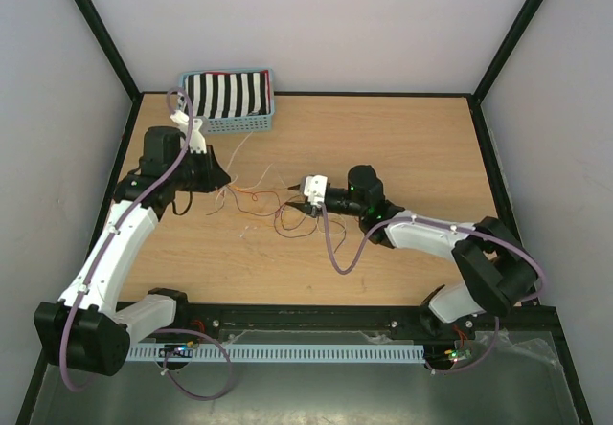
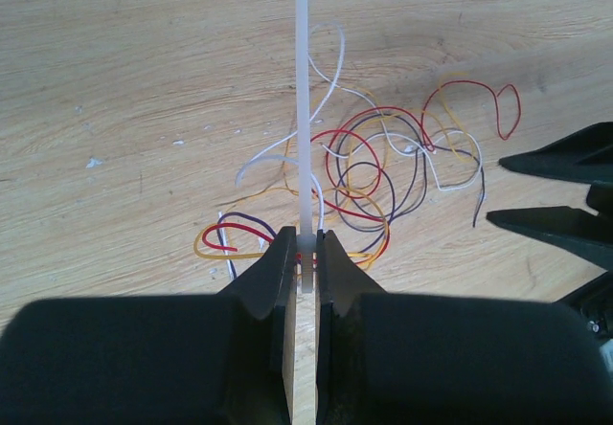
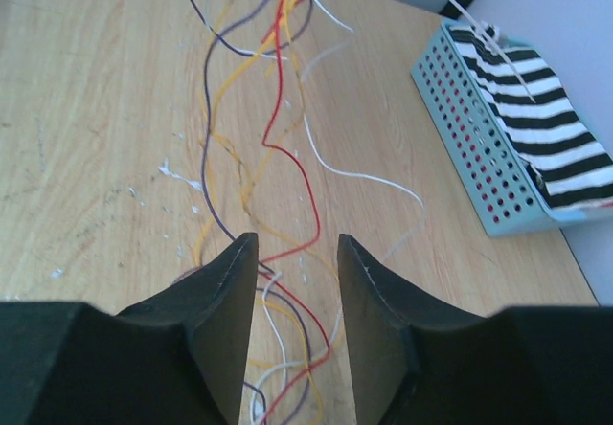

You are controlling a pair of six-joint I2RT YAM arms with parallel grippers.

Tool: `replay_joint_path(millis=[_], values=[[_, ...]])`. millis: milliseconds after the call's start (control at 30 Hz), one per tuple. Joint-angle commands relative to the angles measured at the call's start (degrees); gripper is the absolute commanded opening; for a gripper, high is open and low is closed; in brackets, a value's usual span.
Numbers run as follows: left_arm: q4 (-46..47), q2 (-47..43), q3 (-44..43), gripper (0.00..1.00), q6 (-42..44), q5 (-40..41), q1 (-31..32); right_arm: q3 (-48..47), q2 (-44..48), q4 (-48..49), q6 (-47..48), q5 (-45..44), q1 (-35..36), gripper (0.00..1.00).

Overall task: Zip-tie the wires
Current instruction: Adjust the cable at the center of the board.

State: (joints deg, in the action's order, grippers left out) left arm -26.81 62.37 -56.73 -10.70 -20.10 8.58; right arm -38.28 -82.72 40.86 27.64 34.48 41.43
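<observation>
- Wires (image 1: 257,203), thin curling strands in red, orange, yellow and dark brown, lie tangled on the light wooden table (image 1: 402,157) at the centre of the top view, between the left gripper (image 1: 222,184) and the right gripper (image 1: 299,203).
- At the upper left of that view, a pale blue perforated plastic basket (image 1: 235,125) holds a black-and-white striped cloth (image 1: 225,95).
- In the left wrist view, the left gripper (image 2: 305,253) is clenched on a white plastic zip tie (image 2: 303,80). It pinches the tie's head at lower centre, and the strap runs straight up to the top edge.
- The wires (image 2: 369,162) loop just beyond, at centre right, and a few strands reach the tie's head. The right gripper's black fingertips (image 2: 565,162) show at the right edge.
- In the right wrist view, the right gripper (image 3: 297,253) is released, with its black fingers apart. The wires (image 3: 273,128) run loosely between the fingers towards the top of the frame.
- The basket (image 3: 479,147) and cloth (image 3: 536,100) sit at the right.
</observation>
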Motion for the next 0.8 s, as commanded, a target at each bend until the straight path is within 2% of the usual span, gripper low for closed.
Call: replay_joint_path(millis=[0, 100, 300, 767], values=[[-0.09, -0.49, -2.16, 0.0, 0.78, -2.99, -0.36, -1.83, -3.86, 7.52, -3.33, 4.28, 1.57, 0.46], [-0.09, -1.18, -1.75, 0.0, 1.58, -4.01, -0.36, -5.64, -7.54, 9.05, -3.68, 4.82, 1.94, 0.42], [-0.09, -1.98, -0.86, 0.0, 2.14, -4.52, -0.34, -11.39, -12.86, 9.92, -3.78, 4.08, 2.38, 0.42], [-0.14, -0.73, -1.1, 0.0, 2.47, -6.12, -0.33, -16.42, -18.56, 7.68, -1.83, 4.08, 3.7, 0.43]])
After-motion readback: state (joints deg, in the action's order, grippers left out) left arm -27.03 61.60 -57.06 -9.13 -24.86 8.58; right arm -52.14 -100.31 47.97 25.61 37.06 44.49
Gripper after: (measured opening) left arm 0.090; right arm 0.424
